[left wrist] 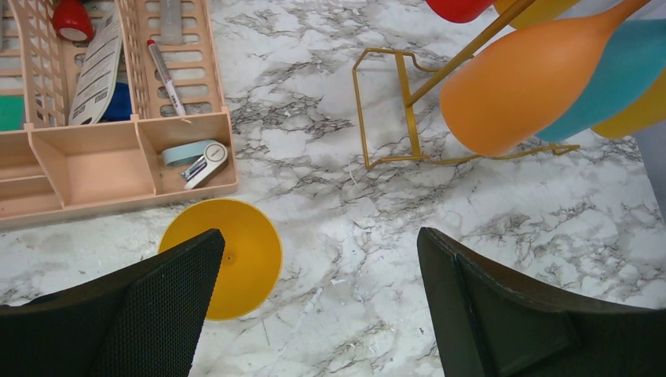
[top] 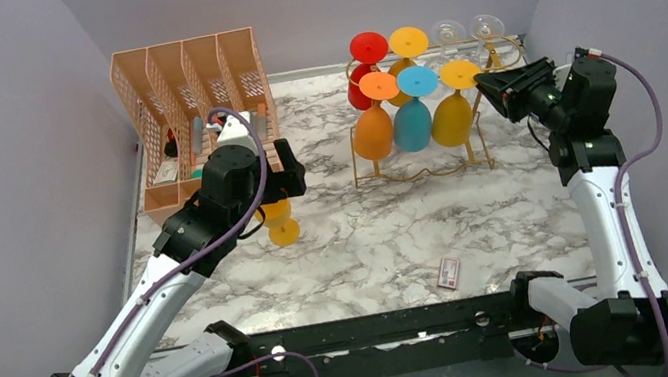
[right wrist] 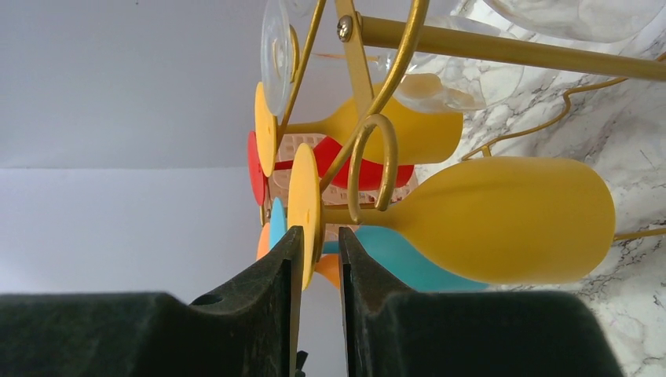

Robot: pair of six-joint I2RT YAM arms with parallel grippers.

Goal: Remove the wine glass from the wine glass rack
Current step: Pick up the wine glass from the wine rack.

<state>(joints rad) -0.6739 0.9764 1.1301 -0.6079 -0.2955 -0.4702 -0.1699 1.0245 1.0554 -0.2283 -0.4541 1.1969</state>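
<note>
The gold wire wine glass rack stands at the back right with several coloured wine glasses hanging upside down from it. The rightmost front one is a yellow wine glass, whose stem sits in a curled hook below the top rail. My right gripper reaches in from the right at foot height. In the right wrist view the gripper is still part open at the disc foot of the yellow wine glass. My left gripper hangs wide open and empty above the table, beside another yellow glass standing upright there.
A peach lattice organiser with pens and small items stands at the back left, close behind the left arm. Orange, teal, red and clear glasses hang on the rack. A small packet lies near the front. Walls close in on both sides.
</note>
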